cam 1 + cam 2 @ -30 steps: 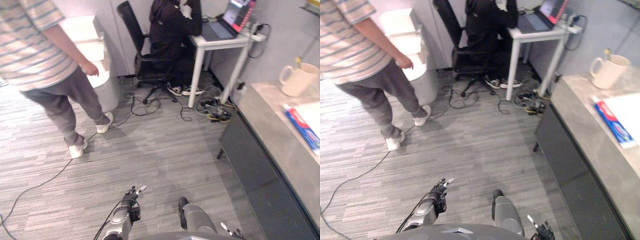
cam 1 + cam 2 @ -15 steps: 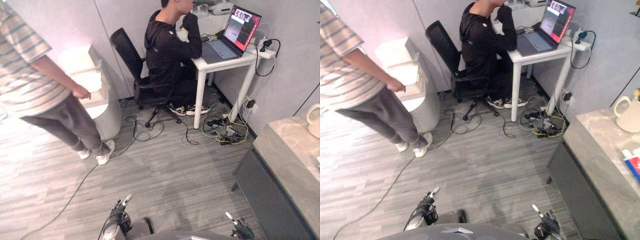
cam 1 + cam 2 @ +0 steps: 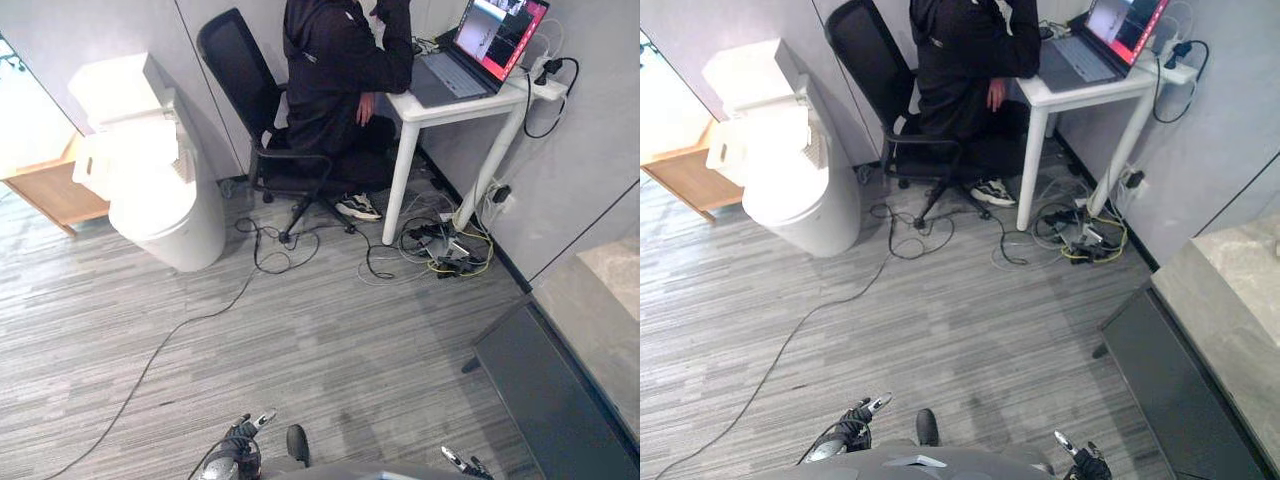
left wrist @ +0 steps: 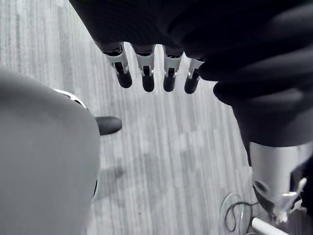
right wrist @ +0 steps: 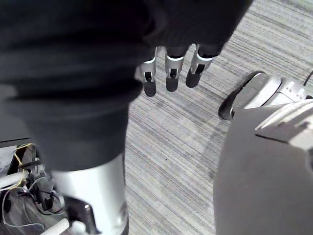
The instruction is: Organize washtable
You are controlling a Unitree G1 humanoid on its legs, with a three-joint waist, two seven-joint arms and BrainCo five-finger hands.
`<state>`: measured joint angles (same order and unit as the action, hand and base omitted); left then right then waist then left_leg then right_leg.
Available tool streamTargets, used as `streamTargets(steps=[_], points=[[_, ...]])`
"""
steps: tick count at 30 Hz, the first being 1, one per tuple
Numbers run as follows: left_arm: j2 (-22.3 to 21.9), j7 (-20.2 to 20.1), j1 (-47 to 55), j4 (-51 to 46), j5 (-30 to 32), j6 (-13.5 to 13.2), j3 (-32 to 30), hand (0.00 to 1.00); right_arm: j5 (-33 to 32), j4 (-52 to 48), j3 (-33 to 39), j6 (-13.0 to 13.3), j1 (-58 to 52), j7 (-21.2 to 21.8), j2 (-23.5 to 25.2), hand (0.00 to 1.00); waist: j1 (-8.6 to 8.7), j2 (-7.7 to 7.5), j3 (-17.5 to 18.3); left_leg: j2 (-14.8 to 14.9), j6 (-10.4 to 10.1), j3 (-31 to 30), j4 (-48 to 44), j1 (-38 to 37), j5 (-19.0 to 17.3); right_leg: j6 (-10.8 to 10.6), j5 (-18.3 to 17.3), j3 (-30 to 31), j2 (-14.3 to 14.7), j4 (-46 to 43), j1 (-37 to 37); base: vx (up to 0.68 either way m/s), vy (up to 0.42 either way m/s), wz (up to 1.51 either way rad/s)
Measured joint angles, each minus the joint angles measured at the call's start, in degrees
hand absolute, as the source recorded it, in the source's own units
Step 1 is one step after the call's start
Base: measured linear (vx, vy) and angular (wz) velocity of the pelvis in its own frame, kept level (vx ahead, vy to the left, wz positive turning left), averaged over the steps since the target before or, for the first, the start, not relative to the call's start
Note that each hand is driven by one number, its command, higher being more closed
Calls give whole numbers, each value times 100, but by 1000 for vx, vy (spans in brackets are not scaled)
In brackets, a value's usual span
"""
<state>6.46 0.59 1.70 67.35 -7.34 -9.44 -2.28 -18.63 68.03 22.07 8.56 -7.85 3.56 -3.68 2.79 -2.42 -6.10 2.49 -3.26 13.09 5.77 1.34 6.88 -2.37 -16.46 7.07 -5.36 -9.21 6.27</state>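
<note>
Left hand [image 4: 146, 68] hangs low over the grey floor [image 3: 330, 330], fingers straight and loose, holding nothing. Far ahead of it there's a white toilet, then a person in black [image 3: 340, 70] on an office chair [image 3: 235, 70]. Right hand [image 5: 172, 73] same deal, relaxed and empty. The counter [image 3: 600, 300] sits ahead, off to its right, well apart.

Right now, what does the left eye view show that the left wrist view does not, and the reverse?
Left eye view alone: a person on a black chair at a white table with an open laptop, a white toilet, a stone countertop. Left wrist view alone: that the fingers of the left hand are straight, holding nothing. Shared: the grey plank floor and the left hand.
</note>
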Motion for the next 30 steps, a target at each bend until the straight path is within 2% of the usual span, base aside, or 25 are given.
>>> streamTargets(steps=[4, 6, 10, 12, 14, 15, 16, 17, 19, 20, 21, 22, 23, 24, 25, 27, 29, 30], points=[[229, -3, -132, 2, 226, 76, 160, 0, 237, 9, -200, -47, 2, 5, 193, 0, 4, -311, 9, 82, 0, 58, 24, 53, -18, -116, 256, 17, 52, 181, -14, 11, 15, -8], [278, -2, -146, 3, 264, 86, 250, 0, 240, 8, -199, -49, -4, 5, 208, 0, 26, -337, 1, 66, 23, 91, 26, 57, -96, -160, 332, 23, 17, 172, -47, 6, 69, -9], [262, -1, -168, -9, 388, 86, 244, 0, 254, -37, -180, -48, 65, -8, 198, 0, 9, -287, 34, 2, 88, 315, 26, 244, -213, -160, 334, 205, -63, -67, -455, -13, 104, -28], [249, 8, -205, -5, 407, 99, 229, 0, 399, -129, -79, -43, 163, -53, 141, 0, 51, -178, -33, 1, 149, 591, 26, 365, -257, -258, 385, 473, -44, -510, -913, -44, 140, -64], [247, 25, -218, 4, 431, 144, 215, 0, 408, -312, -62, -39, 159, -130, 129, 0, 87, -70, -111, 96, 192, 834, 23, 330, -285, -410, 509, 751, 144, -1208, -1358, -93, 140, -81], [294, 65, -214, 6, 450, 206, 164, 0, 402, -480, -104, -40, 121, -136, 157, 0, 161, -59, -146, 191, 222, 1096, 24, 192, -316, -399, 752, 937, 366, -2095, -1828, -109, 115, -93], [313, 73, -206, 7, 463, 208, 154, 0, 400, -563, -140, -30, 92, -135, 173, 0, 150, -50, -183, 245, 222, 1234, 23, 94, -355, -377, 919, 929, 451, -2402, -1986, -145, 102, -120], [310, 93, -212, 5, 580, 211, 101, 0, 400, -684, -215, -25, 68, -134, 179, 0, 173, 6, -298, 364, 220, 1515, 23, -110, -421, -269, 1247, 714, 525, -2793, -2218, -107, 27, -107], [270, 103, -188, -14, 666, 211, -10, 0, 394, -736, -359, 11, 38, -131, 175, 0, 181, -34, -272, 447, 174, 2005, 25, -305, -518, -207, 1358, -354, 238, -2798, -2326, -62, -13, -125], [279, 107, -183, -27, 668, 213, -85, 0, 395, -737, -462, 18, 49, -131, 165, 0, 168, -93, -241, 471, 123, 2316, 26, -396, -579, -113, 1298, -1247, -58, -2538, -2307, -10, -14, -125], [280, 106, -186, -39, 668, 216, -133, 0, 396, -738, -481, 27, 69, -132, 165, 0, 165, -110, -230, 482, 90, 2472, 25, -410, -603, -72, 1274, -1699, -176, -2322, -2276, -8, -14, -144], [277, 107, -205, -116, 667, 223, -190, 0, 396, -734, -574, 54, 139, -137, 145, 0, 181, -126, -220, 490, 56, 2731, 24, -383, -625, -48, 1306, -2472, -303, -1708, -2165, -5, -92, -122], [270, 106, -222, -193, 667, 229, -201, 0, 397, -725, -683, 76, 161, -141, 129, 0, 239, -153, -202, 478, 11, 2920, 23, -327, -622, 30, 1325, -2880, -237, -999, -1909, 6, -117, -100], [258, 103, -234, -217, 667, 235, -196, 0, 399, -720, -699, 76, 160, -142, 127, 0, 308, -188, -175, 463, 0, 2966, 23, -302, -618, 58, 1310, -2879, -167, -678, -1796, 72, -151, -59], [262, 98, -339, -220, 669, 242, -175, 0, 398, -682, -695, 77, 146, -144, 132, 0, 359, -175, -178, 418, -34, 3049, 22, -327, -601, 183, 1234, -2702, -79, -235, -1611, 117, -143, -35], [73, 62, -441, -226, 695, 235, -143, 0, 400, -638, -666, 67, 117, -136, 46, 0, 375, -25, -193, 472, -84, 3101, 22, -515, -526, 240, 1250, -2640, 52, 22, -1347, 138, -154, -27], [-57, -27, -420, -240, 859, 218, 87, 0, 409, -498, -671, 67, 111, -131, -34, 0, 358, 127, -64, 581, -177, 3174, -31, -787, -563, 255, 1240, -2579, 217, 223, -996, 151, -142, -20], [-80, -29, -416, -245, 859, 214, 138, 0, 409, -495, -674, 69, 119, -131, -43, 0, 352, 145, -8, 603, -203, 3214, -40, -823, -578, 262, 1235, -2538, 252, 250, -966, 143, -120, -23]])
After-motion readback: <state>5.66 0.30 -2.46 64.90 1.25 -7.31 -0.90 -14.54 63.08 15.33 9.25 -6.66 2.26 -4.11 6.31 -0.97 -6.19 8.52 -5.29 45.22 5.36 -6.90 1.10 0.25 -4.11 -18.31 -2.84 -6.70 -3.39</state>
